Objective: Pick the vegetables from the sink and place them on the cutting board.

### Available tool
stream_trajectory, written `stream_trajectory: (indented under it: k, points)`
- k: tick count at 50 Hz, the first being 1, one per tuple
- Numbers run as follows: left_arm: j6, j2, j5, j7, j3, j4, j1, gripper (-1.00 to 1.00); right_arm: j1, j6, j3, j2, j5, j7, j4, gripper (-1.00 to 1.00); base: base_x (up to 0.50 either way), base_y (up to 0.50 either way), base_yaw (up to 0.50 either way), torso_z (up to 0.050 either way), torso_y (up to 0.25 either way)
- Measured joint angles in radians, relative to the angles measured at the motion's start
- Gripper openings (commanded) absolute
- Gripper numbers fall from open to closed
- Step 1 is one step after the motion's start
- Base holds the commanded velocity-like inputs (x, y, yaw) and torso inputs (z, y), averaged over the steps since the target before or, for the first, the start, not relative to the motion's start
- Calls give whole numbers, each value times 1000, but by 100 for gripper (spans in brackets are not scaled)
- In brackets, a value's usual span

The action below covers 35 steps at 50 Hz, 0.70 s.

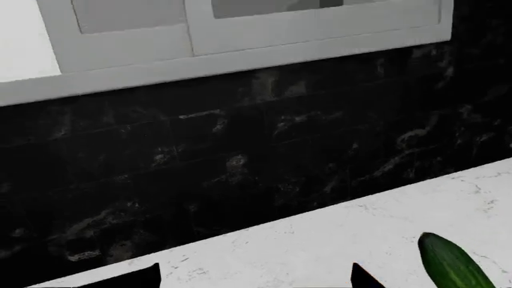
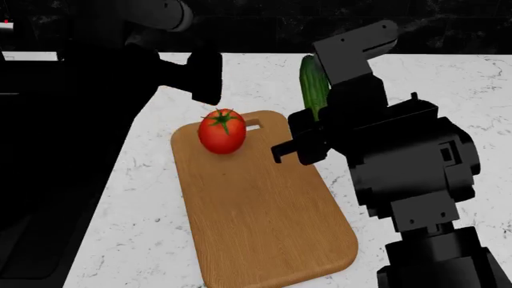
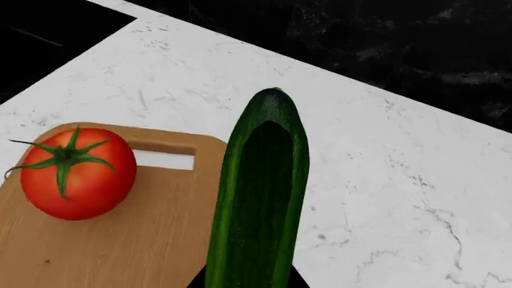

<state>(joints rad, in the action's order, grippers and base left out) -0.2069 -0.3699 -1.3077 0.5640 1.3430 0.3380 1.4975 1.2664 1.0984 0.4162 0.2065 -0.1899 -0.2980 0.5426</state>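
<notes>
- The tomato point(image 2: 222, 131) sits on the cutting board point(image 2: 260, 216) near the slot-handle end, upper left of the board in the head view, green stem up
- In the right wrist view the tomato point(image 3: 78, 173) is at the left edge, just beside the slot in the cutting board point(image 3: 136, 240)
- The cucumber point(image 2: 313, 85) is pinched in the right gripper point(image 2: 308, 129), jutting up and away from it in the upper centre of the head view, above the white countertop point(image 2: 448, 84) just past the board's right edge
- The right wrist view shows the cucumber point(image 3: 260, 198) running up the middle of the frame from the bottom edge
- The left gripper point(image 2: 206, 75) hangs at upper left, just above the tomato; whether it is spread or pressed together I cannot tell
- The left wrist view shows dark marbled wall point(image 1: 240, 156), white countertop point(image 1: 360, 240) and the cucumber point(image 1: 452, 264) tip at lower right
- The black sink point(image 2: 32, 198) fills the left edge of the head view
</notes>
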Motion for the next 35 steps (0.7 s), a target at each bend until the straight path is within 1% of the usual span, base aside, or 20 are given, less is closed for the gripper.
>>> stream_trajectory:
  k: [9, 12, 19, 24, 29, 35]
  points:
    - [91, -99, 29, 110, -50, -120, -30, 100, 142, 226, 102, -30, -47, -114, 42, -100, 0, 0, 0, 0, 0]
    - [114, -121, 38, 134, -61, -145, -42, 100, 191, 291, 171, -31, -115, -137, 60, -100, 0, 0, 0, 0, 0]
    - [152, -151, 52, 165, -75, -180, -66, 100, 294, 382, 363, 0, -465, -27, 100, -100, 0, 0, 0, 0, 0]
    - [166, -163, 59, 177, -79, -197, -77, 100, 335, 414, 459, 20, -665, 51, 121, -100, 0, 0, 0, 0, 0]
    - [174, -172, 64, 184, -82, -209, -84, 100, 351, 428, 523, 38, -801, 111, 135, -100, 0, 0, 0, 0, 0]
    - [179, -177, 69, 190, -84, -217, -89, 100, 353, 428, 583, 49, -896, 145, 150, -100, 0, 0, 0, 0, 0]
